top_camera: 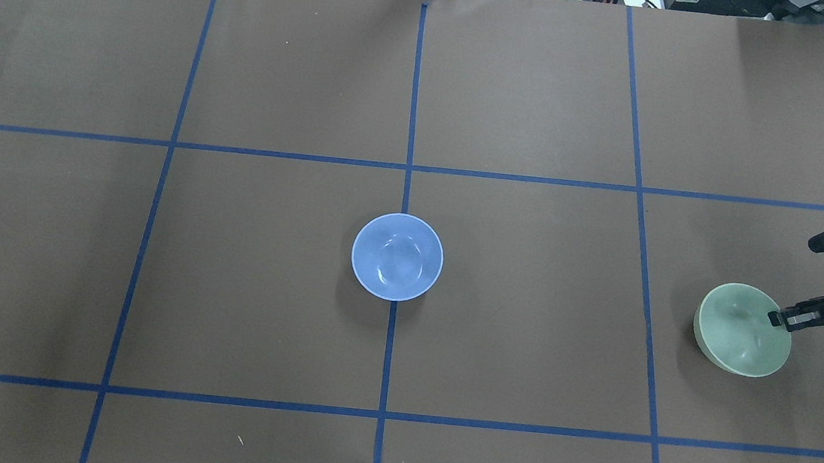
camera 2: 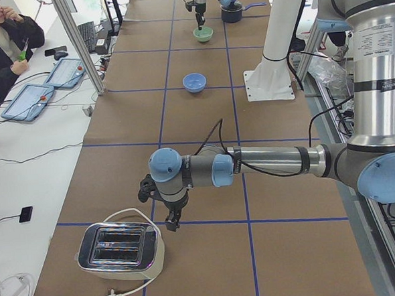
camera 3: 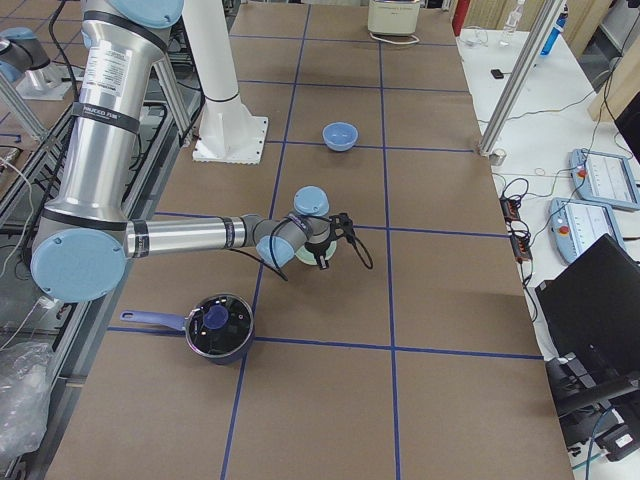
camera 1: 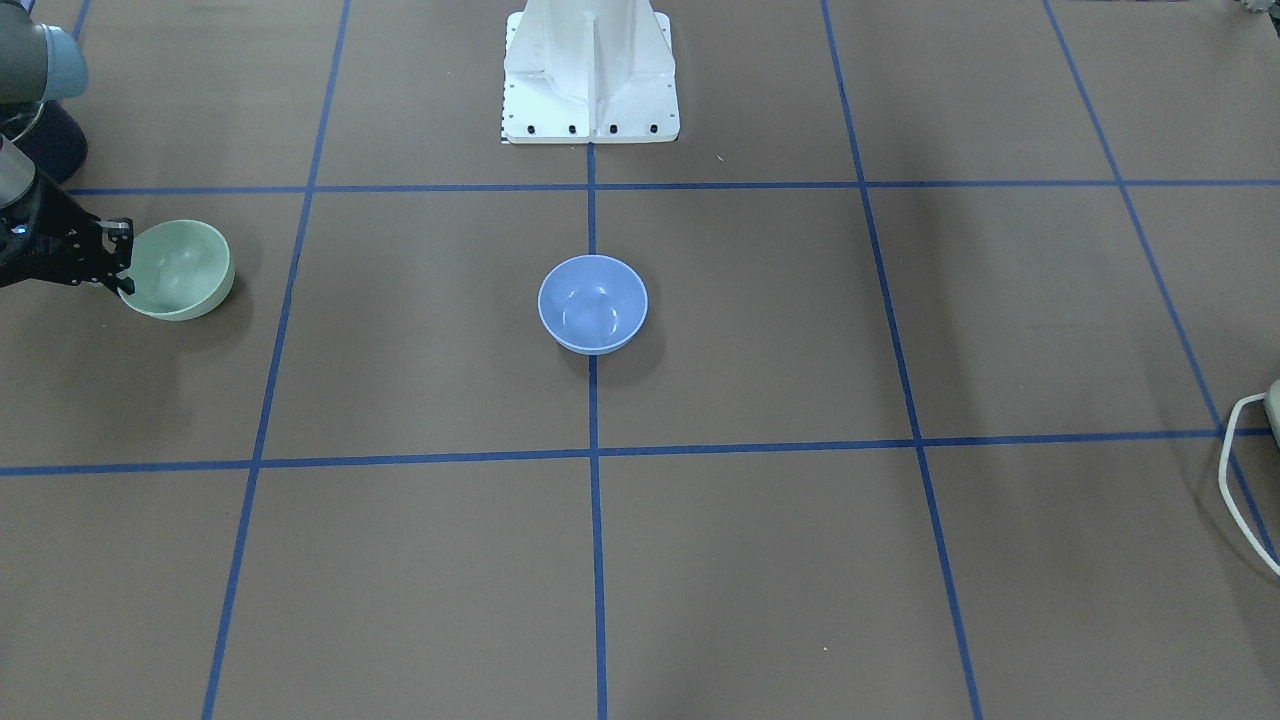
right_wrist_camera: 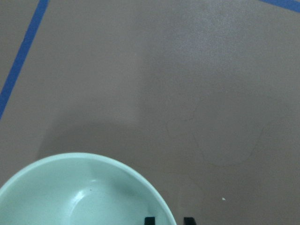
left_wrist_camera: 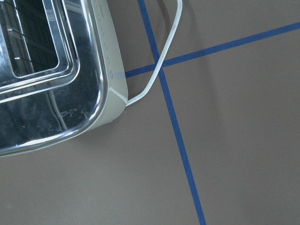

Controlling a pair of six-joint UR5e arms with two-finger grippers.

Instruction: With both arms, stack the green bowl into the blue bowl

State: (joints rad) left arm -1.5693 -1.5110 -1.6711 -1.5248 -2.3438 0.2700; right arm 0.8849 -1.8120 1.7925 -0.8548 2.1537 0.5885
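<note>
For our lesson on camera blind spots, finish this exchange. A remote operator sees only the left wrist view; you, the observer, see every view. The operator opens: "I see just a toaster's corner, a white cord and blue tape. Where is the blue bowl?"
Observer: The blue bowl sits empty at the middle of the table, on the centre tape line.
Operator: And the green one?
Observer: The green bowl stands apart from it, far toward the robot's right.
Operator: Is anything at it?
Observer: Yes. The right gripper straddles its rim, one fingertip inside, one outside.
</note>
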